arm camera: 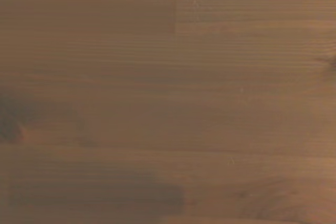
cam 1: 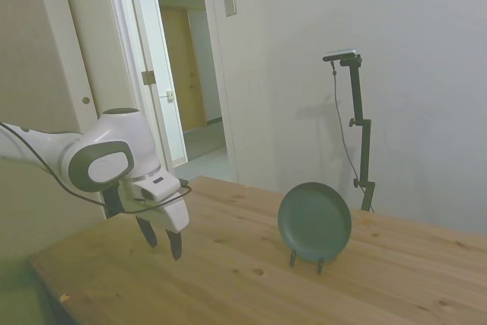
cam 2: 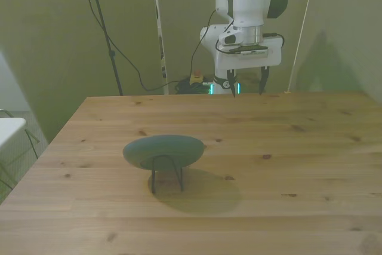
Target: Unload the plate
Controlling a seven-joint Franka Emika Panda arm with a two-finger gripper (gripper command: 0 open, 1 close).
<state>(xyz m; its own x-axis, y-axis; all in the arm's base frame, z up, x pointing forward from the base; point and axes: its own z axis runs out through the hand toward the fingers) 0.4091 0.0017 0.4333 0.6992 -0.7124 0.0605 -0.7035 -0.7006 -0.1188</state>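
Side view, left to right: gripper (cam 1: 164,243) hangs above the wooden table (cam 1: 228,279) near its left end, fingers pointing down with a clear gap between them, released, nothing held. Well apart to the right, the plate (cam 1: 314,221) stands nearly upright on edge in a thin wire stand (cam 1: 304,260), its face turned toward this camera.

Front view, left to right: plate (cam 2: 163,150) sits left of centre on the table (cam 2: 298,147), leaning back over the wire stand (cam 2: 166,174), whose two dark legs show below it; gripper (cam 2: 245,83) is up at the far edge, right of centre, jaws apart, not near the plate.

Wrist view shows only bare table planks (arm camera: 168,98), blurry; a dark patch at one edge is probably shadow, cannot be sure.

Step in hand, by my read: the approach, with the task not started since the plate is still on the stand. To do it well, swing over to the plate, turn the wrist so the fingers straddle the top rim across its thin section, and keep the jaws wide until the rim is between them. Then close firmly and lift straight up out of the wire before moving sideways. Dragging sideways early would likely tip the light stand.

Count: one plate, one wire stand, one gripper, one table.
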